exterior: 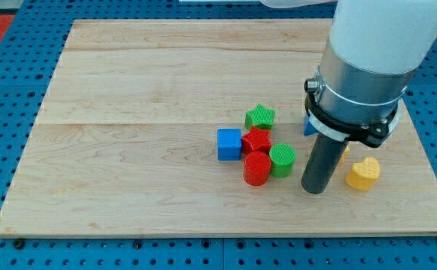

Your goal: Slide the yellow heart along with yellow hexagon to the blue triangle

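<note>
My tip (315,187) sat on the pale wooden table (128,150), just left of the yellow plastic heart block (363,173). No gripper on this rig, so no open/closed state to give. A sliver of yellow-orange (343,152) showed beside the rod, probably the yellow hexagon, mostly hidden. Blue triangle (308,126) peeked out behind the arm, near both yellows. Green star (260,116), blue cube (229,144), red star (257,139), red cylinder (256,168) and green cylinder (282,160) clustered to the view's left, clear of the push path.

Pale wooden board (128,90) on blue pegboard (8,112).
</note>
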